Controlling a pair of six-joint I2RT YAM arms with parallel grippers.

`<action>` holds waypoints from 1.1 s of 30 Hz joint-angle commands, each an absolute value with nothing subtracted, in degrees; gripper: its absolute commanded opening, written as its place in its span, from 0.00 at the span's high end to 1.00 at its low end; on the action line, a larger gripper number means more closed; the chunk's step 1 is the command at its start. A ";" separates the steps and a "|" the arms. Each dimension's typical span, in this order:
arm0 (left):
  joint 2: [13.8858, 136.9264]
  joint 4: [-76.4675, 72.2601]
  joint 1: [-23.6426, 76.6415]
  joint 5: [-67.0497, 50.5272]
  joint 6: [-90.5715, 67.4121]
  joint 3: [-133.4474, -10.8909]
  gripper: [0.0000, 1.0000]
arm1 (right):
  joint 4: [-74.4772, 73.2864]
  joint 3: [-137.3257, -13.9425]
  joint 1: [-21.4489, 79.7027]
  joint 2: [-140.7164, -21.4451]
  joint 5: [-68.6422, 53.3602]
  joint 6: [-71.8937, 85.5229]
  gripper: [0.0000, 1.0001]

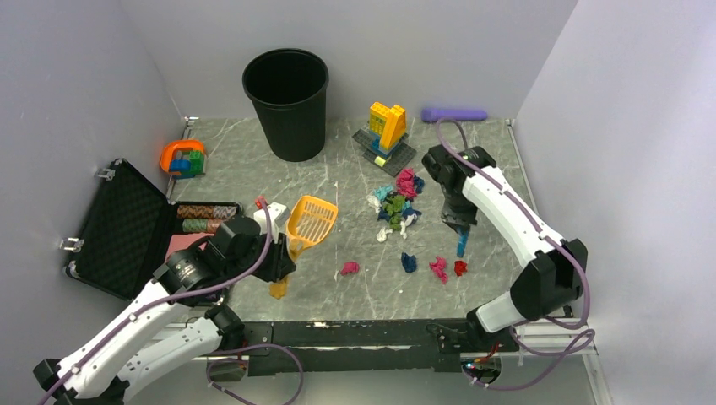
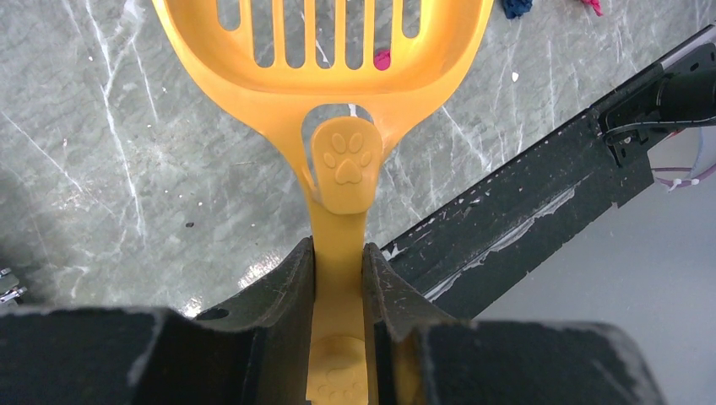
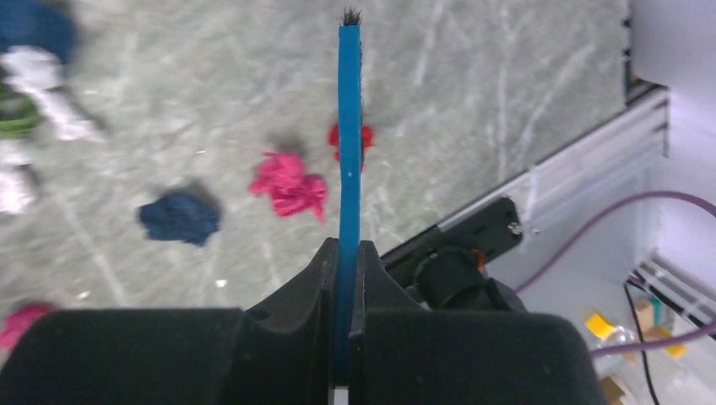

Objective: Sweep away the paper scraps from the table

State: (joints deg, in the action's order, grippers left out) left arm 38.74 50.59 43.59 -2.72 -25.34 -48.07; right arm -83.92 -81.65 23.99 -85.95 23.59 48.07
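- Orange plastic scoop (image 2: 270,84): the left gripper (image 2: 338,253) is clenched on its handle, and the slotted bowl points away from the gripper over the worktop (image 1: 236,181). A pink scrap on the worktop is seen through one slot.
- Blue brush (image 3: 349,126): the right gripper (image 3: 346,253) grasps it firmly, bristles at the far tip, near a red wad (image 1: 460,267).
- Paper scraps (image 1: 395,202): most lie on the worktop in one mixed heap just in front of the toy brick build (image 1: 387,131). A few lie apart nearer the front rail: pink (image 1: 349,268), dark blue (image 1: 409,262), pink (image 1: 438,268).
- Black bin (image 1: 286,101): upright at the back. Its inside is dark, so I cannot tell the content.
- Black case (image 1: 118,224): open at the left edge, foam lining visible, with stacked chips (image 1: 207,218) inside it.
- Small orange holder (image 1: 183,158): blue and green bricks sit in it.
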 commanded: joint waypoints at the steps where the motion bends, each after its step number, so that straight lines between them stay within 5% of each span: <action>1: 37.20 50.63 43.79 -2.88 -25.41 -47.90 0.74 | -86.13 -76.01 23.31 -81.83 32.61 50.94 1.00; 9: 35.58 52.24 43.82 -2.66 -25.14 -48.11 0.74 | -85.99 -66.35 23.30 -82.00 31.25 54.41 1.00; 18: 35.36 51.91 43.79 -2.71 -24.79 -48.05 0.74 | -74.46 -63.75 28.39 -87.77 15.96 60.59 1.00; 29: 39.55 50.20 43.75 -1.22 -22.39 -50.36 0.74 | -77.97 -105.80 32.19 -104.50 5.96 66.91 1.00; 33: 39.95 50.36 43.71 -0.33 -21.50 -51.01 0.74 | -80.87 -112.33 31.41 -104.71 7.23 65.72 1.00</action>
State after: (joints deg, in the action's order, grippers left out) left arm 39.86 52.71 43.59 -1.87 -23.44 -48.12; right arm -76.47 -106.26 32.38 -105.65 7.68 64.84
